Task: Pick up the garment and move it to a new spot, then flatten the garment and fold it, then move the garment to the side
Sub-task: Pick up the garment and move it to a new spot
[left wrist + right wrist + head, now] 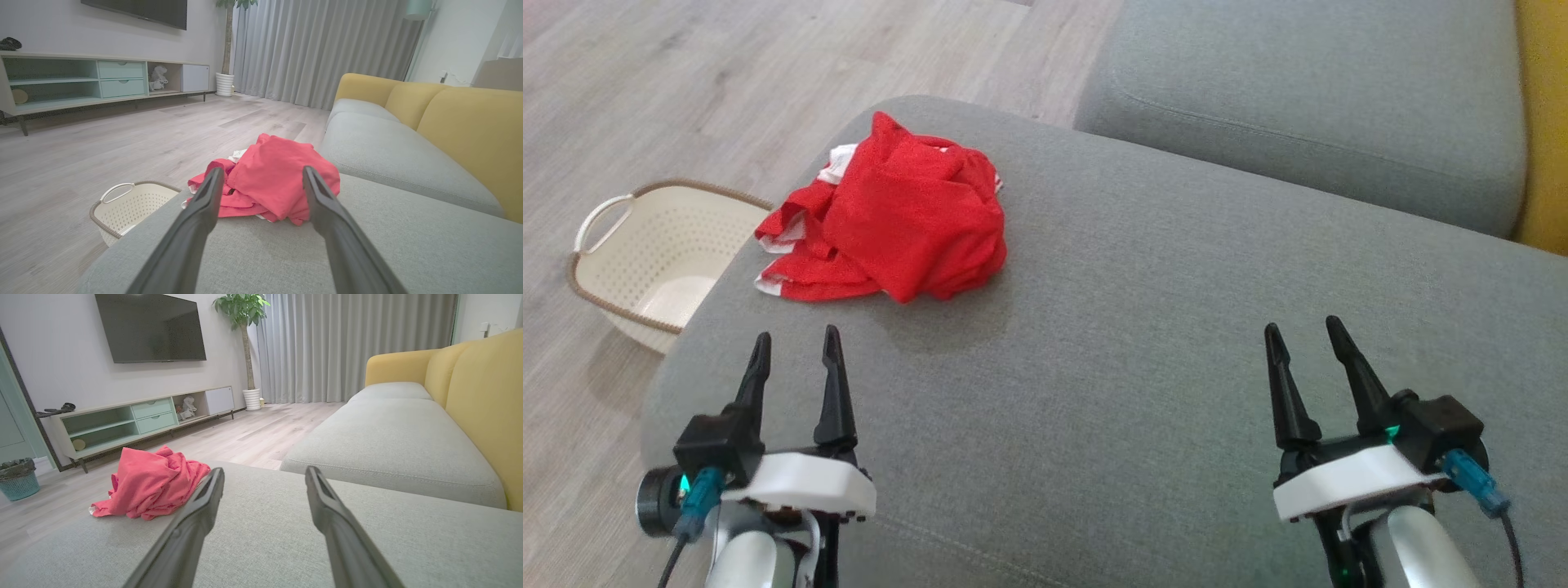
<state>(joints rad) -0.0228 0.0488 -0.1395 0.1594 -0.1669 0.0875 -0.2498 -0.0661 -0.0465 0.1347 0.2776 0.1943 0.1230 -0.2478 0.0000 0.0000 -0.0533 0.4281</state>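
Note:
A crumpled red garment [894, 216] with white trim lies bunched near the far left corner of the grey sofa cushion [1143, 327]. My left gripper [796, 347] hovers open over the cushion, just short of the garment, with nothing between its fingers. In the left wrist view the garment [273, 179] lies straight ahead beyond the open left gripper [263, 177]. My right gripper [1303, 335] stands open over the right part of the cushion, far from the garment. The right wrist view has the garment [151, 484] to the left of the open right gripper [265, 475].
A cream perforated basket [658, 257] stands on the wooden floor beside the cushion's left edge. A second grey cushion [1307, 90] and the yellow backrest [1543, 122] lie beyond. Across the room a TV cabinet [139, 420] lines the wall, with a small bin [18, 477] to its left.

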